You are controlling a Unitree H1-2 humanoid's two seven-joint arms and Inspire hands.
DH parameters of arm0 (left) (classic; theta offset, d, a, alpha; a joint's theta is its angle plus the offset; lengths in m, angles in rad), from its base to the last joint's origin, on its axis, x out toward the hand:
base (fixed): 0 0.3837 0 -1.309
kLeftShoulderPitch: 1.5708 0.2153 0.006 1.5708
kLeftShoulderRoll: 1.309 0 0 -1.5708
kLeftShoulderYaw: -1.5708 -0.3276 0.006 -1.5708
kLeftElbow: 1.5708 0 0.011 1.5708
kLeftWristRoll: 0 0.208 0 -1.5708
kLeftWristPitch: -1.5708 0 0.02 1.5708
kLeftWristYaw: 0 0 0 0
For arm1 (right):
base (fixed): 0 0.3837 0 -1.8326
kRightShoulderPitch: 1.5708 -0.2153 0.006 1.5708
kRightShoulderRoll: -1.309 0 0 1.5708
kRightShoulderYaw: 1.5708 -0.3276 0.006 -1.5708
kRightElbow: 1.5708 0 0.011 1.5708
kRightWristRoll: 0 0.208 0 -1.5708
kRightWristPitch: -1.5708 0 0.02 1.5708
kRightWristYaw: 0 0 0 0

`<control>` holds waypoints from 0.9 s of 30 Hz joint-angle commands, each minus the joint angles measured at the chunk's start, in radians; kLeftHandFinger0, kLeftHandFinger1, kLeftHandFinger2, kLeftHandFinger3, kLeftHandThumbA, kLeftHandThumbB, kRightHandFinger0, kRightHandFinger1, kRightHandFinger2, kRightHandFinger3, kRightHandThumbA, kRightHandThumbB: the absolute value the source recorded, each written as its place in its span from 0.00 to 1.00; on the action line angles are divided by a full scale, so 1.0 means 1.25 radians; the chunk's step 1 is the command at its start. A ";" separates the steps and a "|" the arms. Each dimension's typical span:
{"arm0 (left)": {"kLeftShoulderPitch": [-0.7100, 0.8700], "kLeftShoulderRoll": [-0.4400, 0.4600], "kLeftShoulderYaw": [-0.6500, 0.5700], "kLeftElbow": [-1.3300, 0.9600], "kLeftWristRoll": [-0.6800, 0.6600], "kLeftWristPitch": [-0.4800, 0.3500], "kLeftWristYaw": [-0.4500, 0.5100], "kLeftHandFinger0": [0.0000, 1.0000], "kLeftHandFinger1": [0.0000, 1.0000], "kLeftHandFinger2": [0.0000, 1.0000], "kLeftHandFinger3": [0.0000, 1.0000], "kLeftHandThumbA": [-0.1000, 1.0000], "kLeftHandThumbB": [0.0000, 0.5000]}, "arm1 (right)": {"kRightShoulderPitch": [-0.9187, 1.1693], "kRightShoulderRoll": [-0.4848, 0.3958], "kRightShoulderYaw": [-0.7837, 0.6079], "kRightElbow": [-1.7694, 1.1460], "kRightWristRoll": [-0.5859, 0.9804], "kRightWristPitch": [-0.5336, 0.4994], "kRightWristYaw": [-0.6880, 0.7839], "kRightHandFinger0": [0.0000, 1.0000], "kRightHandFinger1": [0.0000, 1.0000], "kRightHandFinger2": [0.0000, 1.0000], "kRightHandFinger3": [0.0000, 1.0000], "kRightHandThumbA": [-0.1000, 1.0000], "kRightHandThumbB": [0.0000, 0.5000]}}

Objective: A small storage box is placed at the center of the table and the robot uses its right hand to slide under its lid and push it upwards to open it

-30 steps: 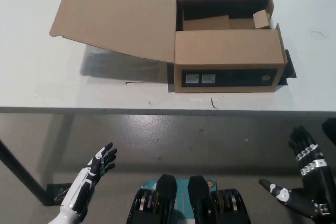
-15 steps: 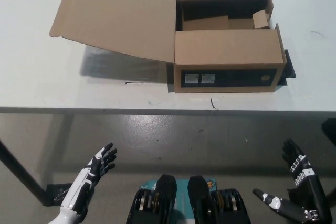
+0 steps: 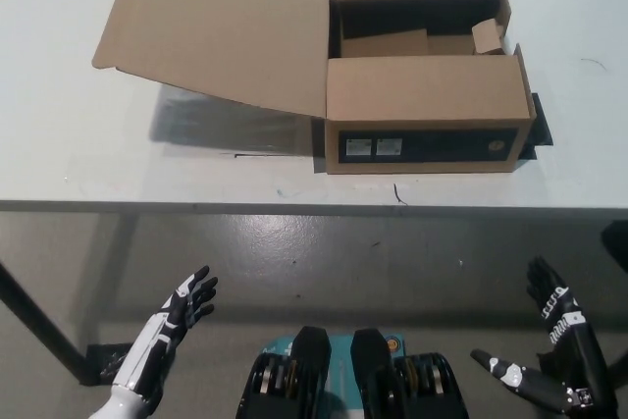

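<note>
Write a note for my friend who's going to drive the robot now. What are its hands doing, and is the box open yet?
Left hand: open, holding nothing, resting low below the table edge on the robot's left.
Right hand: open, fingers apart, holding nothing, low below the table edge on the robot's right, well clear of the box.
Cardboard box: sits on the white table, near its front edge.
Lid: already swung up and over to the box's left; the inside shows.
Done: the box is open.
Left: nothing on the box that I can see; both hands are free.
</note>
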 commanded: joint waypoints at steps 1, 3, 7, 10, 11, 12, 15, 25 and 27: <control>-0.016 0.003 0.012 -0.014 -0.011 -0.020 0.000 1.00 1.00 1.00 1.00 1.00 0.65 | -0.021 -0.010 0.002 0.001 -0.011 -0.036 -0.013 1.00 1.00 1.00 1.00 1.00 0.43; -0.016 0.003 0.011 -0.014 -0.012 -0.023 -0.001 1.00 1.00 1.00 1.00 1.00 0.64 | -0.021 -0.011 0.002 0.004 -0.016 -0.044 -0.015 1.00 1.00 1.00 1.00 1.00 0.41; -0.019 0.005 0.012 -0.018 -0.010 -0.017 0.000 1.00 1.00 1.00 1.00 1.00 0.63 | -0.026 -0.008 0.001 0.008 -0.020 -0.043 -0.018 1.00 1.00 1.00 1.00 1.00 0.43; -0.019 0.004 0.011 -0.014 -0.013 -0.023 -0.002 1.00 1.00 1.00 1.00 1.00 0.62 | -0.025 -0.008 0.002 0.008 -0.021 -0.039 -0.018 1.00 1.00 1.00 1.00 1.00 0.45; -0.020 0.004 0.011 -0.012 -0.011 -0.024 -0.002 1.00 1.00 1.00 1.00 1.00 0.60 | -0.026 -0.009 0.002 0.008 -0.025 -0.040 -0.019 1.00 1.00 1.00 1.00 1.00 0.44; -0.020 0.005 0.011 -0.010 -0.011 -0.025 -0.002 1.00 1.00 1.00 1.00 1.00 0.60 | -0.026 -0.010 0.003 0.009 -0.027 -0.043 -0.019 1.00 1.00 1.00 1.00 1.00 0.44; -0.020 0.005 0.012 -0.015 -0.010 -0.020 -0.001 1.00 1.00 1.00 1.00 1.00 0.62 | -0.032 -0.012 0.006 0.015 -0.016 -0.043 -0.011 1.00 1.00 1.00 1.00 1.00 0.44; -0.010 0.004 0.011 -0.020 -0.014 -0.016 -0.003 1.00 1.00 1.00 1.00 1.00 0.59 | -0.017 -0.011 0.015 -0.002 -0.018 -0.032 -0.011 1.00 1.00 1.00 1.00 1.00 0.49; -0.014 0.004 0.011 -0.021 -0.011 -0.013 -0.001 1.00 1.00 1.00 1.00 1.00 0.61 | -0.020 -0.010 0.014 0.000 -0.018 -0.031 -0.014 1.00 1.00 1.00 1.00 1.00 0.49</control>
